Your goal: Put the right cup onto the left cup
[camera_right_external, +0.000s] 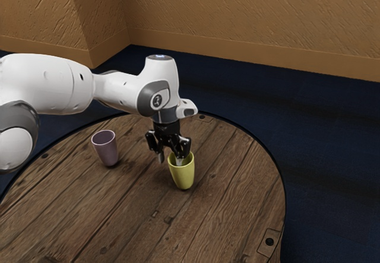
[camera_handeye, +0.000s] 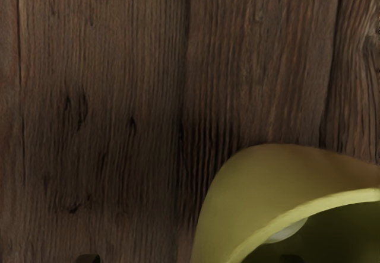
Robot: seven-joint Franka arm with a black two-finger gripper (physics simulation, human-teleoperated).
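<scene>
You have the fingers (camera_right_external: 160,157) standing wide, pointing down astride the near rim of the yellow cup (camera_right_external: 182,175) — one tip inside its mouth, the other outside, with a gap between that outer tip and the wall. The yellow cup stands upright on the table (camera_right_external: 133,215); the purple cup (camera_right_external: 106,151), also upright, sits apart from your fingers, toward the exterior view's left.

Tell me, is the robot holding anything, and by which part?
Nothing is held: the gripper is open, one finger inside the yellow cup, the other outside, short of its wall.
</scene>
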